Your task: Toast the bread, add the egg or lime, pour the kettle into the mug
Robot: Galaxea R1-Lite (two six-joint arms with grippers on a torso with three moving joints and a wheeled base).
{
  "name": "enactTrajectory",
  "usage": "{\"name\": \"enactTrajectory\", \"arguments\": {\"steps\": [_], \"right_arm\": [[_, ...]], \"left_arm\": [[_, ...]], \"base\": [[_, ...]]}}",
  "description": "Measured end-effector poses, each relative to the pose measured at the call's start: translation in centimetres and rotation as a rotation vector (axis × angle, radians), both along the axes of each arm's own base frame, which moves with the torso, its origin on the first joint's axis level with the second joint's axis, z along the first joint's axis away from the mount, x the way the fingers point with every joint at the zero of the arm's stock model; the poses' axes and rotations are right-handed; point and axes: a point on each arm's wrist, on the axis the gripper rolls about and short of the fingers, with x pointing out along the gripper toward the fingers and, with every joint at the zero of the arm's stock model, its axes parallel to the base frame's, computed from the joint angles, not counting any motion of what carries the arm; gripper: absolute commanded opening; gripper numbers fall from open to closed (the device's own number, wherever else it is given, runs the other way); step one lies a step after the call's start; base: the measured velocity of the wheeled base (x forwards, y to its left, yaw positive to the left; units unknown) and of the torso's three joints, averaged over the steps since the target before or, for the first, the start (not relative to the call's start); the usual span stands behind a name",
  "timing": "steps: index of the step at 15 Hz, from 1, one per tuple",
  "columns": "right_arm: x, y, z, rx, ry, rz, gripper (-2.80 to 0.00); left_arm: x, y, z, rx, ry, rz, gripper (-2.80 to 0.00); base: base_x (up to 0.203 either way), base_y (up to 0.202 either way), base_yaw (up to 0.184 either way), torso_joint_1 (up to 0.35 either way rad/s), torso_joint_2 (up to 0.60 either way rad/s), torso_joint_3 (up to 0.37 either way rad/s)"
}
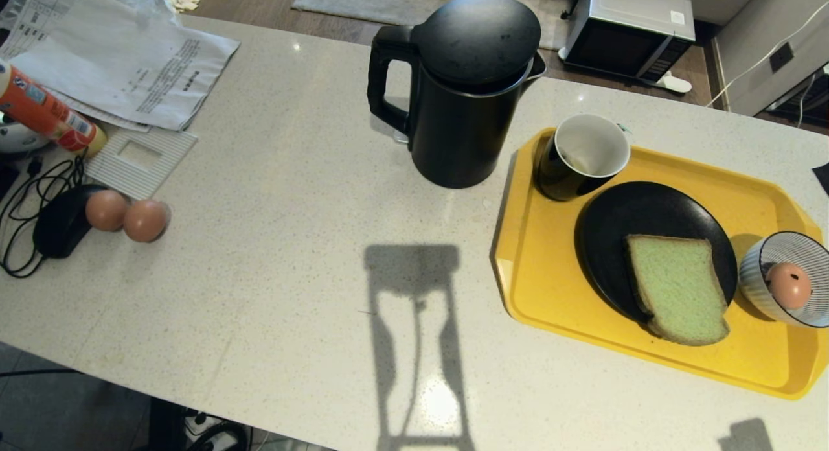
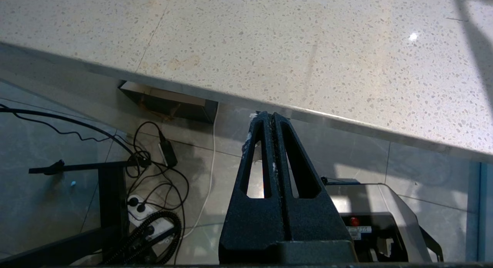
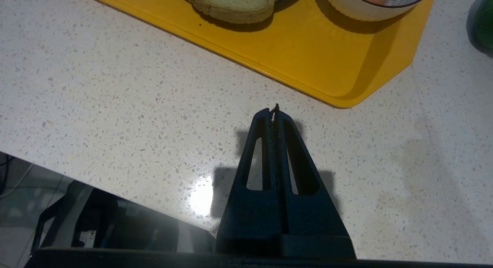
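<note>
Beside the kettle, printed papers, text too small to read.

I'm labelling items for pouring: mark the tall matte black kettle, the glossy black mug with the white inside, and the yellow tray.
Tall matte black kettle [image 1: 456, 137]: head view, body wall.
Glossy black mug [image 1: 592, 146]: head view, white inside.
Yellow tray [image 1: 550, 269]: head view, bare floor.

Three eggs, one bread slice, one kettle, one mug, one plate, one bowl, one tray, one lime
</note>
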Motion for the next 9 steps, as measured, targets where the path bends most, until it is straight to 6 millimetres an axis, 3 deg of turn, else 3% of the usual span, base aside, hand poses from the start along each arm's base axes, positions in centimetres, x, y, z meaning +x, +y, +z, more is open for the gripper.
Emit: {"name": "enactTrajectory", "arguments": {"steps": [9], "right_arm": [[0.0,-0.01,-0.01,0.008,0.001,-0.004,-2.8]], "left_arm": [[0.0,0.0,0.0,-0.001,0.0,0.0,-2.8]], "base": [[0.0,0.0,0.0,0.0,0.0,0.0]]}}
